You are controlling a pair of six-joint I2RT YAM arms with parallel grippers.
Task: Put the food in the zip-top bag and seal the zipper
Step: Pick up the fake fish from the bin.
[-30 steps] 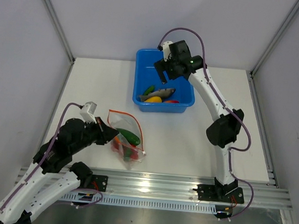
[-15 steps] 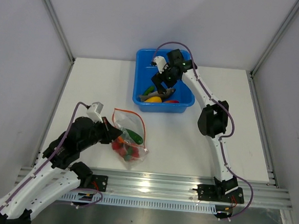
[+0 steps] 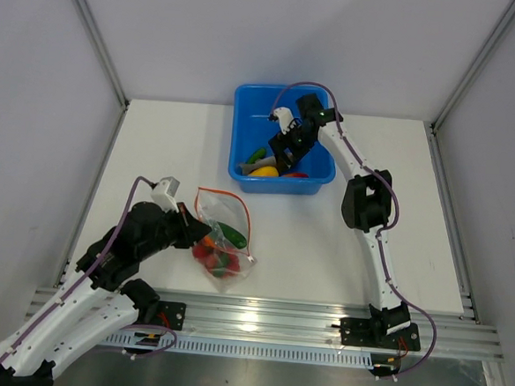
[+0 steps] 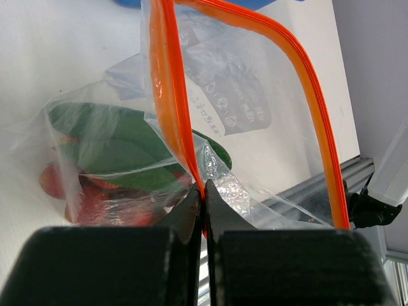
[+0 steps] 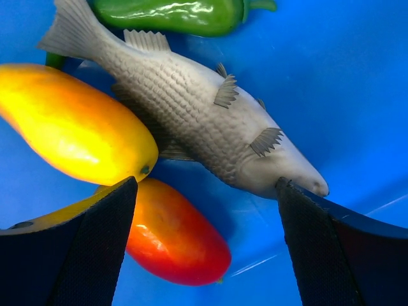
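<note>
The clear zip-top bag point(image 3: 223, 239) lies on the table near the front left, mouth held open. It holds a green cucumber point(image 4: 121, 146) and red pieces point(image 4: 95, 197). My left gripper point(image 3: 195, 233) is shut on the bag's orange zipper strip point(image 4: 172, 108) at the mouth. My right gripper point(image 3: 282, 155) is open, down inside the blue tub point(image 3: 250, 104). Between its open fingers lie a grey fish point(image 5: 191, 121) and an orange-red tomato point(image 5: 175, 236). A yellow-orange fruit point(image 5: 70, 127) and a green pepper point(image 5: 172, 16) lie beside them.
The blue tub's walls surround my right gripper at the back middle of the white table point(image 3: 342, 252). An aluminium rail point(image 3: 275, 322) runs along the table's near edge. Grey walls stand on both sides.
My right gripper has moved down into the tub, over the fish and tomato. My left gripper has shifted slightly right with the bag's mouth edge in it.
</note>
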